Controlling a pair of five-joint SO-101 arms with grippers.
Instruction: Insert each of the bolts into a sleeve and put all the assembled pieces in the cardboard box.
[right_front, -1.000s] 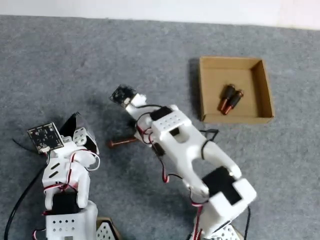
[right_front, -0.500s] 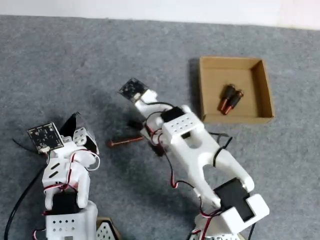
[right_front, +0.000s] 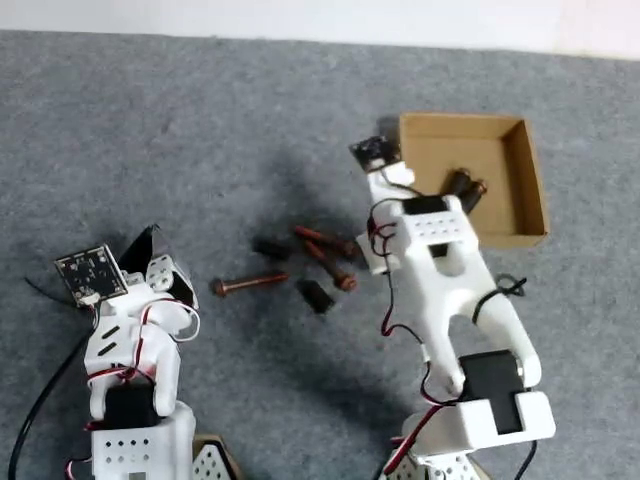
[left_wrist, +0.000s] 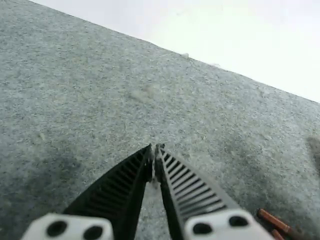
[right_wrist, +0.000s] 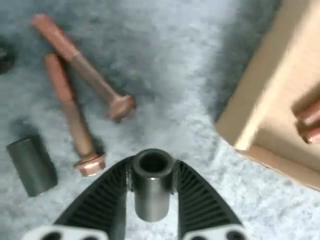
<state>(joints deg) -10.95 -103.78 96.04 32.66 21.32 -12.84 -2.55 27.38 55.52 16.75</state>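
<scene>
The right gripper has swung from the bolts toward the cardboard box, clamped on a sleeve, bore exposed, likely awaiting a bolt; left gripper closed, empty.

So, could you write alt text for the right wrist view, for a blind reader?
The right arm's jaws grip a dark sleeve, its open end facing the camera. On the grey mat beyond lie two copper bolts and a second sleeve, near a cardboard box corner.

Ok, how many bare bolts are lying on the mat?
3. One bolt lies alone toward the left arm; a second bolt and third bolt lie together beside the right arm, which may hide more.
</scene>
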